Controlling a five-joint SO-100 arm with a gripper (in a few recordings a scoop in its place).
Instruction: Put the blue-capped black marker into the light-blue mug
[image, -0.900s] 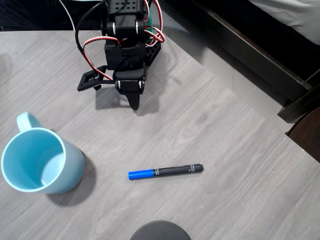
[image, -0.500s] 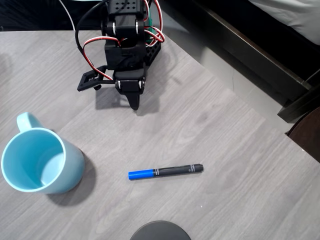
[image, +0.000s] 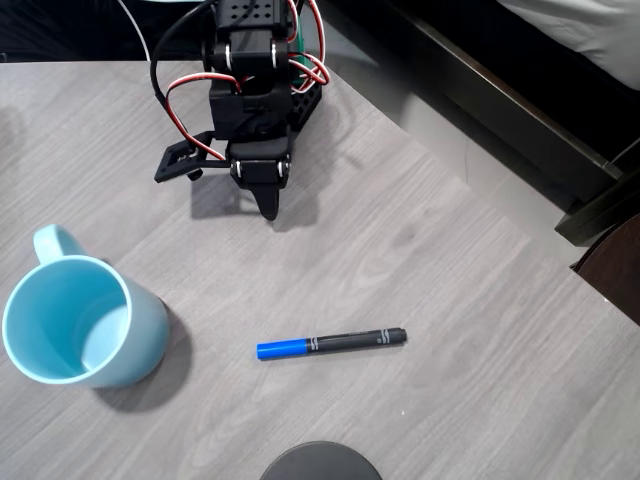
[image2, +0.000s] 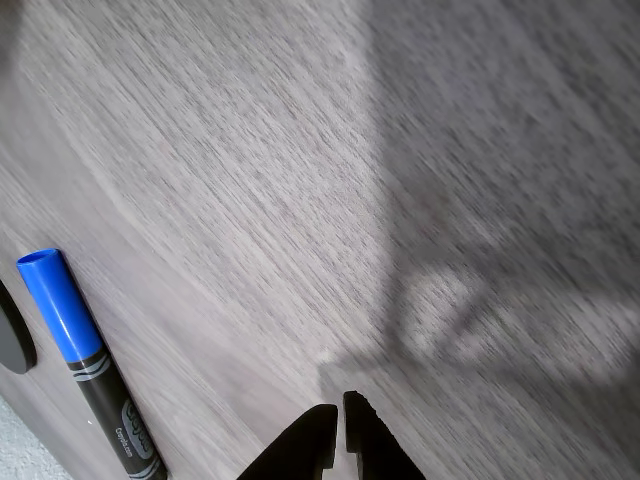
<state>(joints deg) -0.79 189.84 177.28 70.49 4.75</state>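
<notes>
Here's the grey wood-grain counter (image: 440, 300) from overhead, and the black arm (image: 250, 80) sits folded up at the top, red and white wires looping over its joints. The tool (image: 268, 210) points down toward the middle of the counter, holding nothing, its tip well short of anything. The wrist view settles it: the two dark fingertips (image2: 322, 440) sit pressed together with barely a sliver between them, so the tool (image2: 338, 425) is closed and empty, hovering over bare wood with its own shadow spread beneath.

The blue-capped black marker (image: 331, 343) lies flat in the open, well below the tool, nearly level across the overhead view, blue cap to the left and dark barrel running right. In the wrist view that marker (image2: 88, 366) lies at the lower left, cap uppermost, white print along the barrel.

The light-blue mug (image: 80, 322) stands upright at the left edge, mouth open to the camera, handle pointing up and left, well apart from the marker. A dark round disc (image: 320, 462) peeks in at the bottom edge, below the marker.
</notes>
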